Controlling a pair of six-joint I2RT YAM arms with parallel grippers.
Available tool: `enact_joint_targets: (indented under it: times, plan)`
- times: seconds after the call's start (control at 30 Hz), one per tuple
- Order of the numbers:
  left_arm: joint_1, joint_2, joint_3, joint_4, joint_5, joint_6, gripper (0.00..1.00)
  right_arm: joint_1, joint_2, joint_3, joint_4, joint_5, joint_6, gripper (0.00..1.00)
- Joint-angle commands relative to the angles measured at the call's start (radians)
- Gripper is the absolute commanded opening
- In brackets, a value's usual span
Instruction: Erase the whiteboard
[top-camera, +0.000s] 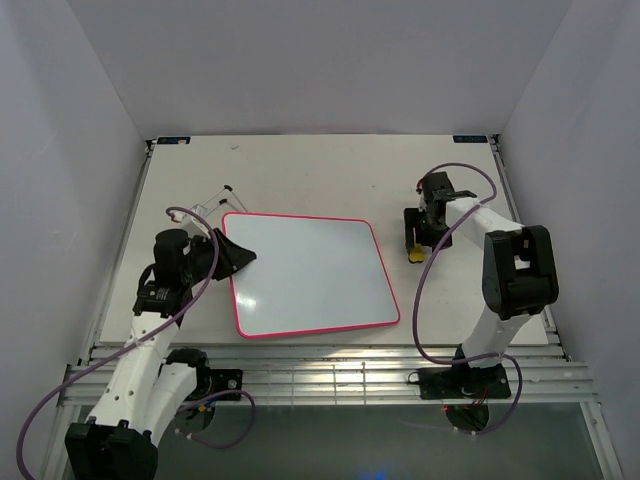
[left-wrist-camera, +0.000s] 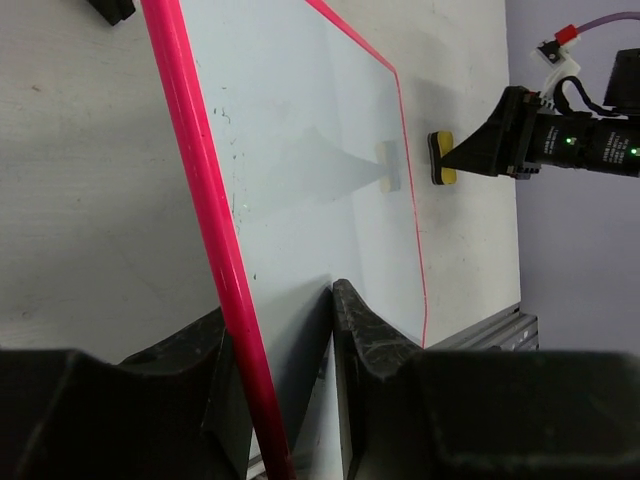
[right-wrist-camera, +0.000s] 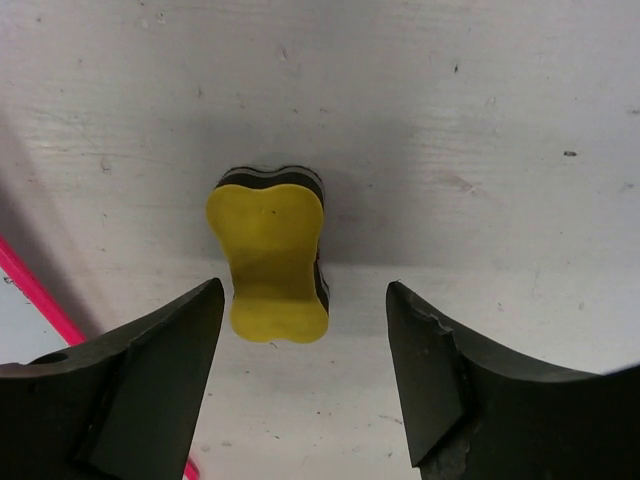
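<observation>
Plain pale grey walls (top-camera: 300, 60) enclose a cream table (top-camera: 300, 170) at centre frame; slatted metal rails (top-camera: 330, 375) cross the lower part.

Legible text, brands, numbers, signs: none.

Marked items, all too small to read:
- left strip (top-camera: 172, 140), a dark label at the far left corner of the table (top-camera: 300, 170)
- right strip (top-camera: 470, 138), its match at the far right corner
- pale sticker (top-camera: 153, 293) on the left arm (top-camera: 140, 350)

The whiteboard (top-camera: 310, 275) carries only faint specks by its pink frame, forming no characters.
</observation>
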Motion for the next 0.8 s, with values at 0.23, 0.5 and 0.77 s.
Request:
enact_joint_targets:
  times: [0.23, 0.5, 0.77]
  plan:
    - [0.002, -0.090, -0.034, 0.235, 0.071, 0.050, 0.00, -0.008, -0.158, 0.040, -0.118, 0.040, 0.003, 0.73]
    - [0.002, -0.107, -0.008, 0.483, 0.130, -0.045, 0.00, -0.007, -0.459, -0.071, -0.046, -0.103, 0.045, 0.77]
    - [0.002, -0.007, 0.165, 0.509, 0.067, -0.013, 0.00, -0.007, -0.720, -0.188, 0.068, -0.315, 0.086, 0.84]
